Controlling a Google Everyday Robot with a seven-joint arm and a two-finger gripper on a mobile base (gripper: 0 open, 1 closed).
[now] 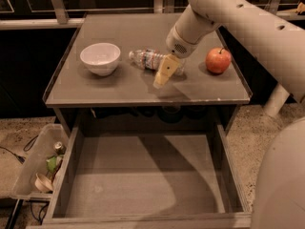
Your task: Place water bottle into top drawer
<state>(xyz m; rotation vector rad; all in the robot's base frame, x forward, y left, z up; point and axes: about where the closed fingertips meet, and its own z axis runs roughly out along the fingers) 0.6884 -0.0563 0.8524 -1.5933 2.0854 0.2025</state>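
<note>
The water bottle [148, 59] lies on its side in the middle of the tabletop, white cap pointing left toward the bowl. My gripper [163, 73] hangs from the arm that comes in from the upper right. It sits right at the bottle's right end, low over the table, and hides that end. The top drawer [147, 180] is pulled out wide open below the table's front edge, and its flat grey bottom is bare.
A white bowl [100, 57] stands left of the bottle. A red apple [218, 60] stands to the right, near the table's right edge. A clear plastic bin of rubbish [38, 168] sits on the floor left of the drawer. The robot's body fills the lower right.
</note>
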